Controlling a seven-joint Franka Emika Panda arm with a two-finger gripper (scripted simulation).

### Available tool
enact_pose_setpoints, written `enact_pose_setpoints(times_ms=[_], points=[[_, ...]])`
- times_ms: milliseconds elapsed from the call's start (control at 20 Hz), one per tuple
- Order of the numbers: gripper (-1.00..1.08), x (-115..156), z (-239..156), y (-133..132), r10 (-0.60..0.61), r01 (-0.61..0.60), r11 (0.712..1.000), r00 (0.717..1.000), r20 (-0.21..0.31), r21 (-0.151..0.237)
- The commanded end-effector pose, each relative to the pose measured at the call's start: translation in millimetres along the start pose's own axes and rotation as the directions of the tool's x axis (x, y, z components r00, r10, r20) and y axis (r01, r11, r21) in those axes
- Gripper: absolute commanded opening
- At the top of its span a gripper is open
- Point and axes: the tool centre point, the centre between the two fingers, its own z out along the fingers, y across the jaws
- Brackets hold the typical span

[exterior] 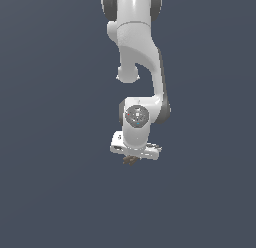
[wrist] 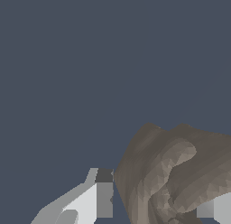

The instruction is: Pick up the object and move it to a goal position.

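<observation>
The object (exterior: 130,160) is a tiny brown ridged, curved piece that shows just under the white hand in the exterior view. In the wrist view the object (wrist: 176,178) looms large, brown with tan streaks, and fills the space between the two fingers. My gripper (exterior: 131,158) points down and is closed on the object; it also shows in the wrist view (wrist: 155,198). One dark-padded finger (wrist: 104,198) meets the object's edge, and the other finger (wrist: 216,209) shows at its far side, partly hidden by it.
A plain dark grey-blue surface (exterior: 55,192) lies all around. The white arm (exterior: 135,47) comes down from the top of the exterior view. Nothing else shows.
</observation>
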Motion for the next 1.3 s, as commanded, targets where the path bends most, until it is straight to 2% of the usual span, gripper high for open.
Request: enact_pose_setpoints(times_ms=[0, 750, 1250], points=[[-1.0, 8.4, -0.5, 9.9, 0.001, -0.001, 1.0, 1.0, 0.0, 0.0], [-1.0, 77.0, -3.4, 83.5, 0.001, -0.001, 1.0, 1.0, 0.0, 0.0], [-1.0, 99.4, -3.9, 105.3, 0.001, -0.001, 1.0, 1.0, 0.0, -0.001]])
